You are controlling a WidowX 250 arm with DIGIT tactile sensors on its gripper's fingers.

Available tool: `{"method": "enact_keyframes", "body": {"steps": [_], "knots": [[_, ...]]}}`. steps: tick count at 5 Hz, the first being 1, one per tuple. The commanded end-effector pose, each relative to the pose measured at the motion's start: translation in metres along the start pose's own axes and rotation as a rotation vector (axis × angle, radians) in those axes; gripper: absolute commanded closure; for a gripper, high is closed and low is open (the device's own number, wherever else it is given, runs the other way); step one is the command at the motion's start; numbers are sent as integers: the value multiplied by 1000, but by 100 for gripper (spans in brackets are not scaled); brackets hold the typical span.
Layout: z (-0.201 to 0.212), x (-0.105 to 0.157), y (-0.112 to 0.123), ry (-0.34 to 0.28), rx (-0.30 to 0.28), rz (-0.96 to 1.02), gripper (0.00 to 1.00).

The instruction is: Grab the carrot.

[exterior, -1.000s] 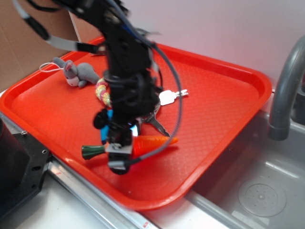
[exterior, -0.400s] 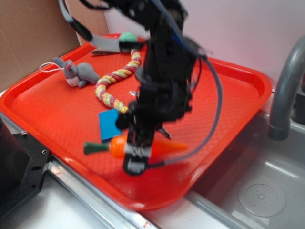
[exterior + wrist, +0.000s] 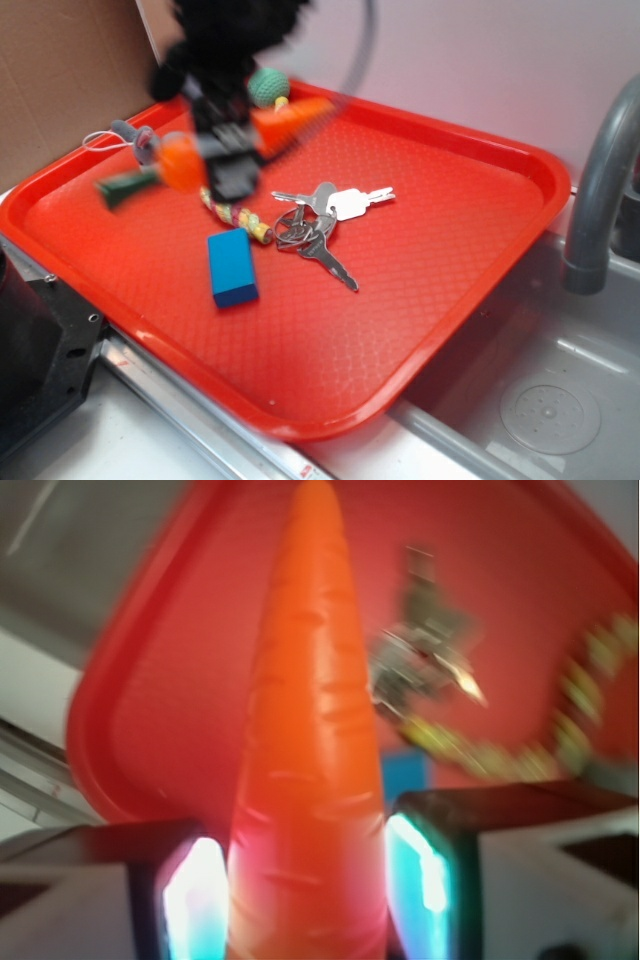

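Note:
The orange carrot (image 3: 285,122) hangs in the air over the back left of the red tray (image 3: 420,290), blurred by motion, its dark green stub top (image 3: 125,186) pointing left and its tip to the right. My gripper (image 3: 222,148) is shut on its middle. In the wrist view the carrot (image 3: 308,750) fills the centre, pinched between the two glowing fingers (image 3: 195,895), and my gripper (image 3: 308,900) holds it well above the tray floor.
On the tray lie a blue block (image 3: 231,267), a bunch of keys (image 3: 322,222), a braided rope toy (image 3: 235,212) with a teal ball (image 3: 267,86), and a grey plush mouse (image 3: 135,137) partly hidden. A sink (image 3: 560,400) and grey faucet (image 3: 600,170) are at right.
The gripper has lifted the carrot from the tray's front and swung it up and back to the left. The blue block and keys are now uncovered.

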State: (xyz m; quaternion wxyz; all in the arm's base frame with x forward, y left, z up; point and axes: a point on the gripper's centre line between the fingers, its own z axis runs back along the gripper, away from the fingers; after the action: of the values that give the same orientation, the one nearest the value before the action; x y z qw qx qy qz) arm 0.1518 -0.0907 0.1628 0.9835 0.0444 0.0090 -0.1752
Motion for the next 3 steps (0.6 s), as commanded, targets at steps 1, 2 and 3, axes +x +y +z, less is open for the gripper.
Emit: {"method": "enact_keyframes", "body": {"steps": [1, 2, 3], "knots": [[80, -43, 51, 61, -31, 397, 100], [76, -53, 74, 78, -60, 495, 100], [72, -60, 80, 97, -46, 534, 100]]}}
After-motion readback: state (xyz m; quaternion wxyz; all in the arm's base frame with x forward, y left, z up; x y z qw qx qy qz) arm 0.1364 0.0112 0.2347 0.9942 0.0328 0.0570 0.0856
